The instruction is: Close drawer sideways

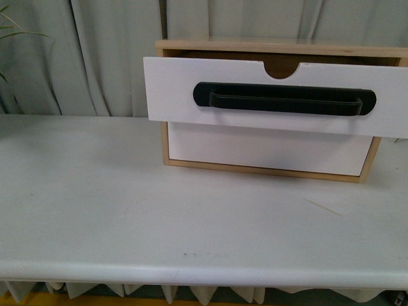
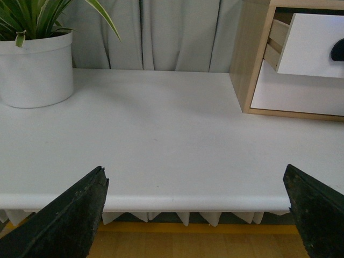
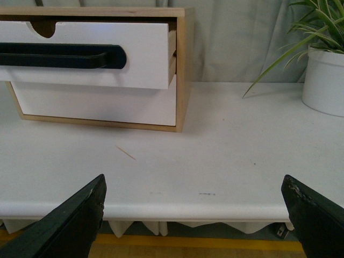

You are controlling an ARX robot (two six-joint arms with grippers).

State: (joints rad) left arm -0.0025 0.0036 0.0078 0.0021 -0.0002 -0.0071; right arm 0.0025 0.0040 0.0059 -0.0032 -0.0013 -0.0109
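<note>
The drawer (image 1: 255, 121) stands pulled out of the cabinet (image 1: 280, 46) in the upper right of the front view. Its white front, with the black handle (image 1: 284, 99) and a half-round notch (image 1: 282, 69), hangs forward over the plain front (image 1: 268, 150) below. The cabinet sits at the back of the white desk (image 1: 159, 204), before a grey curtain (image 1: 95, 57).

The left gripper (image 2: 193, 172) is spread wide with nothing in it, at the desk's near edge; a plant pot (image 2: 35, 70) stands beyond it. The right gripper (image 3: 193, 180) gapes equally wide and is also empty. A thin sliver (image 3: 126, 153) lies on the desk near the cabinet, and a second pot (image 3: 325, 80) stands well apart from it.
</note>
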